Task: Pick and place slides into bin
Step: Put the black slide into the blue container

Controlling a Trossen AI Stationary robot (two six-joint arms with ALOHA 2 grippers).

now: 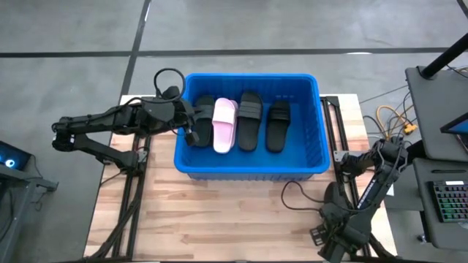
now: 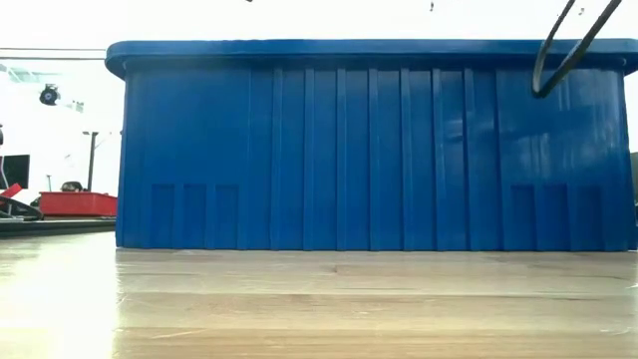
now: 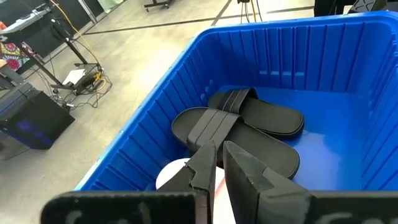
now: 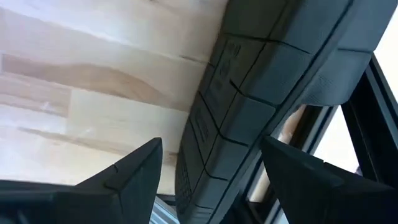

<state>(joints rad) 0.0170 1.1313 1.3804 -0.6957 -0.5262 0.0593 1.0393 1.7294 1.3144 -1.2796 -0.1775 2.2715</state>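
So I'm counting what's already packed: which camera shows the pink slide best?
The high view: the pink slide lies whole in the bin, between black slides. The left wrist view catches only a pale edge behind the left gripper; the low and right wrist views show none of it.

a pale wooden plank desk stands on a grey concrete floor crossed by dark lines. beyond the desk's right edge sit a dark side table, a keyboard with green-lit keys, and yellow cables. in the low view the room behind is washed in bright light, with a red tray at the left.
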